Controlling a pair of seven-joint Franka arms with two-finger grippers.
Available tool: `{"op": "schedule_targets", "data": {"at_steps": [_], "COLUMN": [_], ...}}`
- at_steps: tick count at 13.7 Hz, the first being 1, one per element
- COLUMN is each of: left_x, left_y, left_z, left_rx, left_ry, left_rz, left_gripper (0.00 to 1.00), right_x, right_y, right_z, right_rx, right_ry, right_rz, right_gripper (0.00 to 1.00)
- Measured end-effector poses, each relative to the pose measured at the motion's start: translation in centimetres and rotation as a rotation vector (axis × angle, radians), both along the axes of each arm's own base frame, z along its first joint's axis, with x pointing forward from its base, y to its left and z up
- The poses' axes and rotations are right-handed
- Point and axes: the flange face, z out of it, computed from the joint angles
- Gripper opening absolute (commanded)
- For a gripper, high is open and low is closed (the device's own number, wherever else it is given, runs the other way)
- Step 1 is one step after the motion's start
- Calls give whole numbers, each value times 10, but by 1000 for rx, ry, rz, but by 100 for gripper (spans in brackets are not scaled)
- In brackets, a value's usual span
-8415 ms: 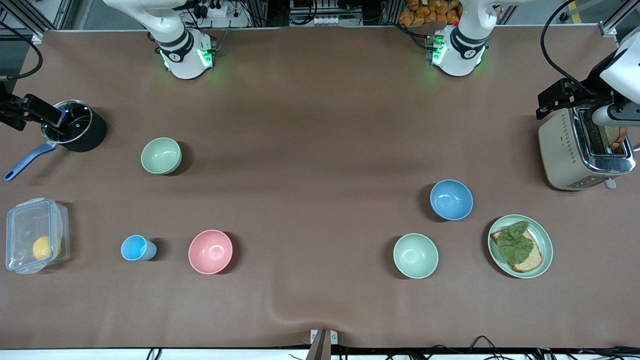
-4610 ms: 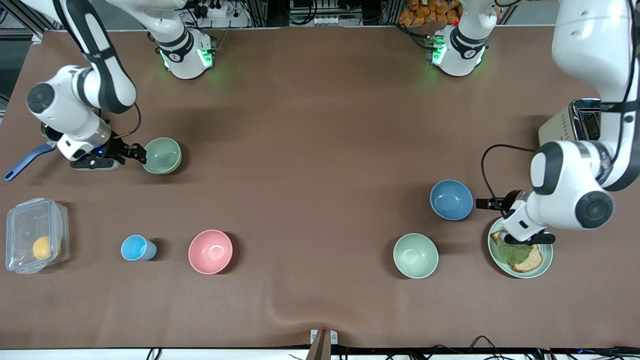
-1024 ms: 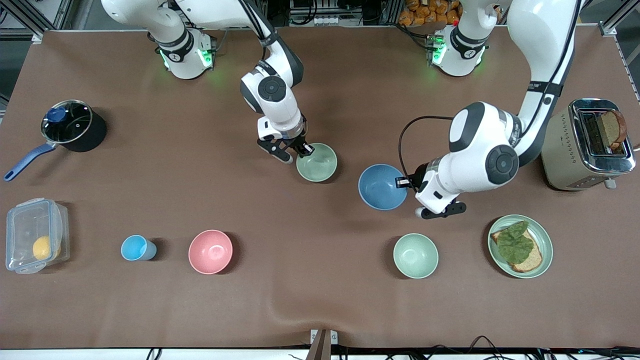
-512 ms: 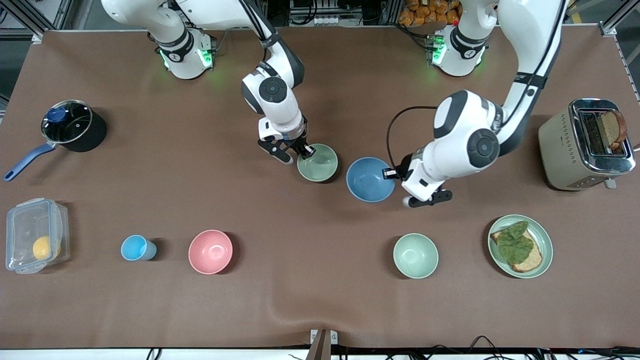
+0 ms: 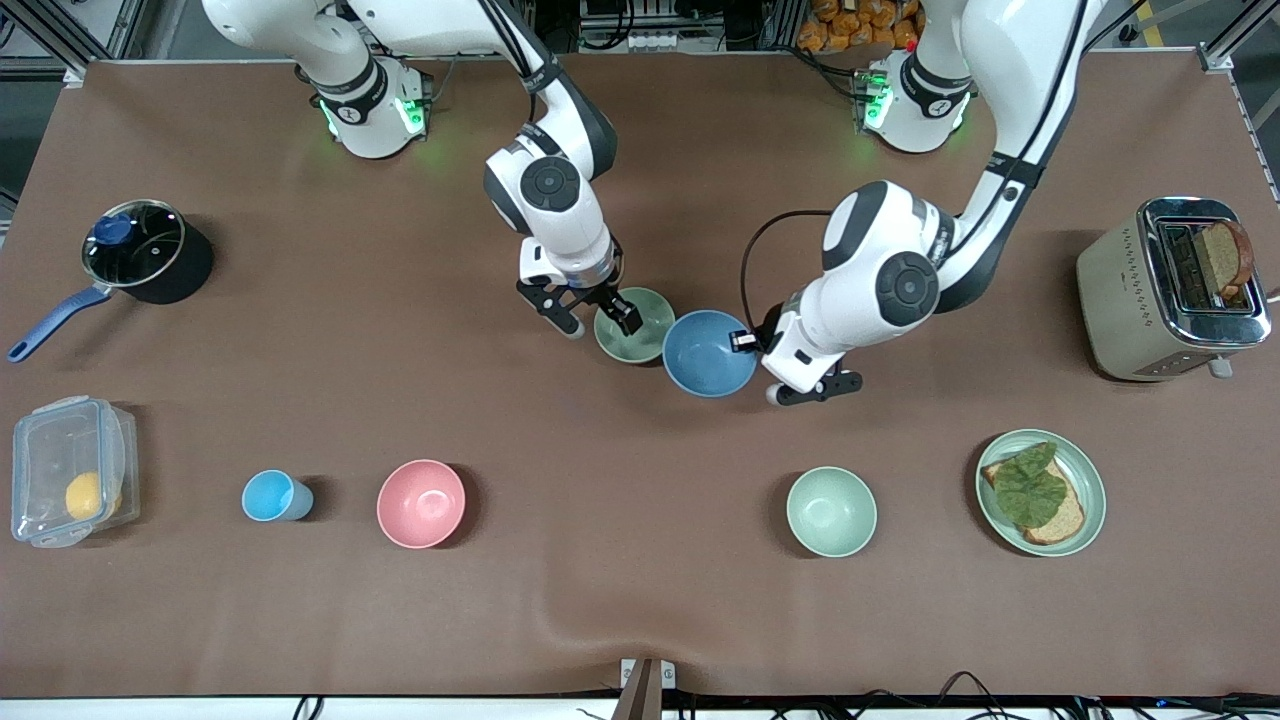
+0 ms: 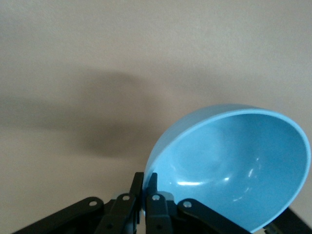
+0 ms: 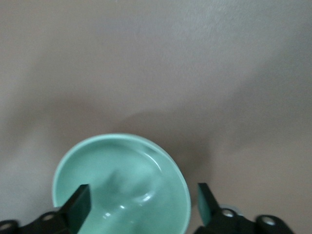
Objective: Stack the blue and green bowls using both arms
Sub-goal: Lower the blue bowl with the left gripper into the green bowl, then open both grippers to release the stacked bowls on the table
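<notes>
The blue bowl (image 5: 709, 352), held aloft, overlaps the green bowl's (image 5: 630, 322) rim mid-table.

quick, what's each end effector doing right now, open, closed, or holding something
Left end effector: closed on the blue bowl's rim, held over the table.
Right end effector: open, straddling the green bowl's rim.

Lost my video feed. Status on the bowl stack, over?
Left gripper shut on round matte blue bowl, carried over round sage-green bowl. Right gripper open, straddling that green bowl's rim. Not stacked yet. Right gripper still in the way.
</notes>
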Motion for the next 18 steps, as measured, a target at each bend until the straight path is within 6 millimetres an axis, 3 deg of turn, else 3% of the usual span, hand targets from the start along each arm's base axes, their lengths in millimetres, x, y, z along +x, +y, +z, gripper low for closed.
{"op": "schedule_targets", "data": {"at_steps": [9, 14, 18], "left_x": [-18, -43, -64], "left_y": [-28, -62, -89], "left_z": [-22, -45, -68], "left_rx": [15, 29, 36], "left_ry": [41, 71, 89], "left_rz": [-10, -36, -60], "left_gripper": [0, 0, 0], "right_x": [60, 69, 62], "right_y": [-78, -120, -132], "right_z": [-7, -33, -70], "right_rx": [127, 354, 426], "right_ry": [144, 306, 357], "right_rz": [-283, -363, -418], "right_gripper": [100, 100, 100]}}
